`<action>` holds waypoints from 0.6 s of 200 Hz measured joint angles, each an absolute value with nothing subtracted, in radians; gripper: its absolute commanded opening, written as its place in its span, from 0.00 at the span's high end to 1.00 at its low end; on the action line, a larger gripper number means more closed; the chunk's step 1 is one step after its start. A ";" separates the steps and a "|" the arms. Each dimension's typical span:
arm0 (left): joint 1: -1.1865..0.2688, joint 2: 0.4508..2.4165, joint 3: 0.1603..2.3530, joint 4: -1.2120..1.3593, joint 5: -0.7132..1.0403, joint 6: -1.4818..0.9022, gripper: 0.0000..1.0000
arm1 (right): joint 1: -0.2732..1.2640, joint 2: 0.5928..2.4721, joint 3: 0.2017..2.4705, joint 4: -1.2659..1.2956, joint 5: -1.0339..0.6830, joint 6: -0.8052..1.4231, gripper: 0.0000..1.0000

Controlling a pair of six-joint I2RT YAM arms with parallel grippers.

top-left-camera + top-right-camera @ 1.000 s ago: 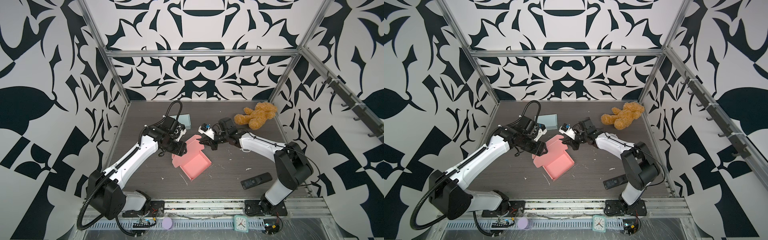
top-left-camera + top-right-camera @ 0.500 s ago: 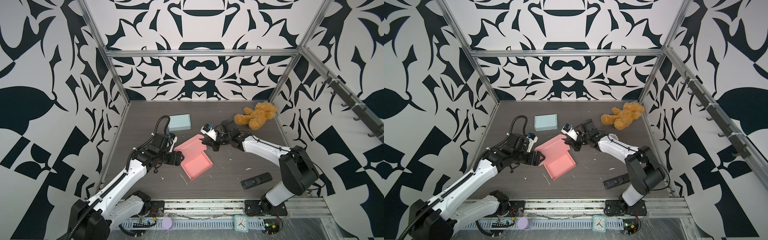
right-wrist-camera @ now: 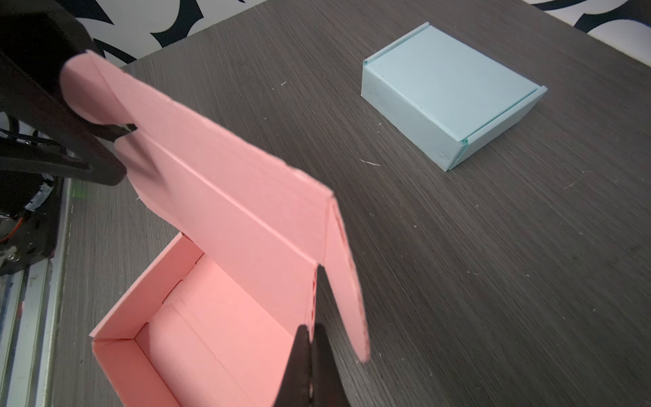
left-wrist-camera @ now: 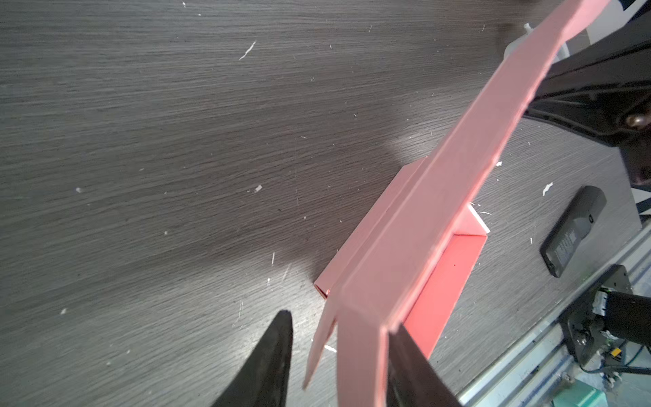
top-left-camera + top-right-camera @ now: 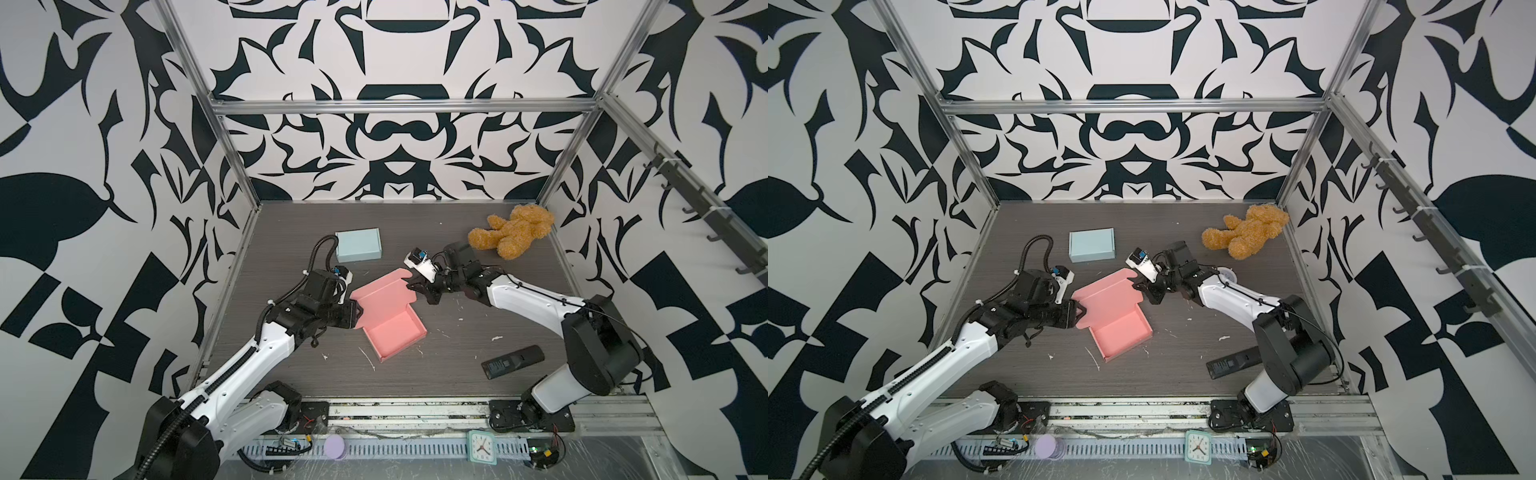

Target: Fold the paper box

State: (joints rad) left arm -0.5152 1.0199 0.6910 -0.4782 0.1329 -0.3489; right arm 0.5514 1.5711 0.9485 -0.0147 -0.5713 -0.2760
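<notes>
Toward the front of the table (image 5: 415, 374), a little left of the middle, the pink box (image 5: 395, 334) lies with its finished tray open upward. Behind the tray the lid (image 5: 380, 293) stands half raised. Its long edge runs across, from the left arm's side to the right arm's side.

At the right end, the right gripper (image 5: 417, 286) is closed tight on the fold where the lid meets its side flap. In the right wrist view its fingers (image 3: 299, 366) pinch the paper with no gap. At the left end, the left gripper (image 5: 355, 314) has its jaws partly apart around the other flap (image 4: 355, 352). One finger touches the paper and the other stands clear, so I judge that it does not grip yet.

Each arm is at its own end of the lid, and the tray lies forward and below both. I think the lid must swing forward over the tray.

Farther back, a blue box (image 5: 358, 244) sits well apart.
</notes>
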 measured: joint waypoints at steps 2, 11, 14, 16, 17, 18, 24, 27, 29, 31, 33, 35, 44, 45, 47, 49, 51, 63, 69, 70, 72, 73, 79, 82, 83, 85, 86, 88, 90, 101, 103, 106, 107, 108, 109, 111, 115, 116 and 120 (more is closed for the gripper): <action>-0.515 1.020 0.691 -0.478 0.133 -0.348 0.59 | 0.551 1.571 0.949 -0.014 -0.570 -0.275 1.00; -0.515 1.020 0.691 -0.478 0.133 -0.347 0.61 | 0.551 1.571 0.949 -0.013 -0.567 -0.273 1.00; -0.515 1.020 0.691 -0.478 0.133 -0.349 0.61 | 0.551 1.571 0.949 -0.013 -0.566 -0.272 1.00; -0.515 1.020 0.691 -0.478 0.133 -0.347 0.61 | 0.551 1.571 0.949 -0.012 -0.565 -0.272 1.00; -0.515 1.020 0.691 -0.478 0.133 -0.347 0.61 | 0.551 1.571 0.949 -0.012 -0.565 -0.271 1.00; -0.515 1.020 0.691 -0.479 0.133 -0.348 0.61 | 0.551 1.571 0.949 -0.012 -0.564 -0.271 1.00; -0.515 1.020 0.691 -0.479 0.133 -0.347 0.62 | 0.551 1.571 0.949 -0.012 -0.562 -0.270 1.00; -0.515 1.020 0.691 -0.479 0.133 -0.348 0.62 | 0.551 1.571 0.949 -0.011 -0.561 -0.270 1.00; -0.515 1.020 0.691 -0.479 0.134 -0.348 0.62 | 0.551 1.571 0.949 -0.011 -0.560 -0.269 1.00; -0.515 1.020 0.691 -0.479 0.134 -0.348 0.62 | 0.551 1.571 0.949 -0.011 -0.559 -0.268 1.00; -0.515 1.020 0.691 -0.479 0.134 -0.348 0.63 | 0.551 1.571 0.949 -0.011 -0.559 -0.268 1.00; -0.515 1.020 0.691 -0.479 0.134 -0.348 0.63 | 0.551 1.571 0.949 -0.011 -0.558 -0.268 1.00; -0.515 1.020 0.691 -0.479 0.134 -0.348 0.64 | 0.551 1.571 0.949 -0.010 -0.555 -0.267 1.00; -0.515 1.020 0.691 -0.479 0.134 -0.349 0.64 | 0.551 1.571 0.949 -0.011 -0.555 -0.267 1.00; -0.515 1.020 0.691 -0.480 0.134 -0.349 0.64 | 0.551 1.571 0.949 -0.010 -0.554 -0.267 1.00; -0.515 1.020 0.691 -0.480 0.134 -0.349 0.64 | 0.551 1.571 0.949 -0.010 -0.554 -0.267 1.00; -0.515 1.020 0.691 -0.480 0.134 -0.349 0.64 | 0.551 1.571 0.949 -0.010 -0.553 -0.267 1.00; -0.515 1.018 0.691 -0.481 0.134 -0.351 0.67 | 0.551 1.571 0.949 -0.010 -0.551 -0.264 1.00; -0.515 1.015 0.690 -0.482 0.134 -0.352 0.68 | 0.551 1.571 0.949 -0.010 -0.549 -0.264 1.00; -0.515 1.015 0.689 -0.482 0.134 -0.351 0.68 | 0.551 1.571 0.949 -0.010 -0.549 -0.264 1.00; -0.515 1.014 0.688 -0.482 0.133 -0.353 0.69 | 0.551 1.571 0.949 -0.010 -0.548 -0.264 1.00; -0.515 1.013 0.688 -0.482 0.134 -0.353 0.69 | 0.551 1.571 0.949 -0.010 -0.548 -0.264 1.00; -0.515 1.010 0.686 -0.483 0.133 -0.353 0.69 | 0.551 1.571 0.949 -0.010 -0.548 -0.263 1.00; -0.515 1.009 0.685 -0.484 0.133 -0.353 0.70 | 0.551 1.571 0.949 -0.010 -0.548 -0.263 1.00; -0.515 1.009 0.685 -0.485 0.133 -0.352 0.70 | 0.551 1.571 0.949 -0.010 -0.548 -0.263 1.00; -0.515 1.008 0.684 -0.485 0.133 -0.352 0.70 | 0.551 1.571 0.949 -0.010 -0.547 -0.263 1.00; -0.515 1.008 0.684 -0.486 0.133 -0.353 0.70 | 0.551 1.571 0.949 -0.010 -0.547 -0.263 1.00; -0.515 1.008 0.684 -0.486 0.133 -0.353 0.71 | 0.551 1.571 0.949 -0.010 -0.546 -0.263 1.00; -0.515 1.008 0.683 -0.487 0.133 -0.353 0.71 | 0.551 1.571 0.949 -0.010 -0.546 -0.263 1.00; -0.515 1.008 0.682 -0.490 0.133 -0.354 0.72 | 0.551 1.571 0.949 -0.010 -0.545 -0.261 1.00; -0.515 1.008 0.682 -0.490 0.132 -0.353 0.72 | 0.551 1.571 0.949 -0.010 -0.545 -0.261 1.00; -0.515 1.008 0.682 -0.492 0.132 -0.355 0.72 | 0.551 1.571 0.949 -0.010 -0.545 -0.261 1.00; -0.515 1.008 0.681 -0.492 0.132 -0.355 0.72 | 0.551 1.571 0.949 -0.010 -0.545 -0.260 1.00; -0.515 1.008 0.681 -0.492 0.132 -0.355 0.72 | 0.551 1.571 0.949 -0.010 -0.545 -0.260 1.00; -0.515 1.008 0.681 -0.493 0.132 -0.354 0.73 | 0.551 1.571 0.949 -0.010 -0.545 -0.260 1.00; -0.515 1.008 0.681 -0.493 0.131 -0.355 0.73 | 0.551 1.571 0.949 -0.010 -0.545 -0.260 1.00; -0.515 1.008 0.680 -0.493 0.131 -0.355 0.73 | 0.551 1.571 0.949 -0.010 -0.544 -0.260 1.00; -0.515 1.008 0.680 -0.493 0.131 -0.356 0.73 | 0.551 1.571 0.949 -0.010 -0.544 -0.260 1.00; -0.515 1.008 0.680 -0.493 0.130 -0.356 0.74 | 0.551 1.571 0.949 -0.010 -0.543 -0.260 1.00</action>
State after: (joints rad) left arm -0.5152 1.0080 0.6804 -0.4931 0.1303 -0.3561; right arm 0.5514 1.5711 0.9485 -0.0101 -0.5430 -0.2600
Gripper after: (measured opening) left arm 0.276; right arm 0.044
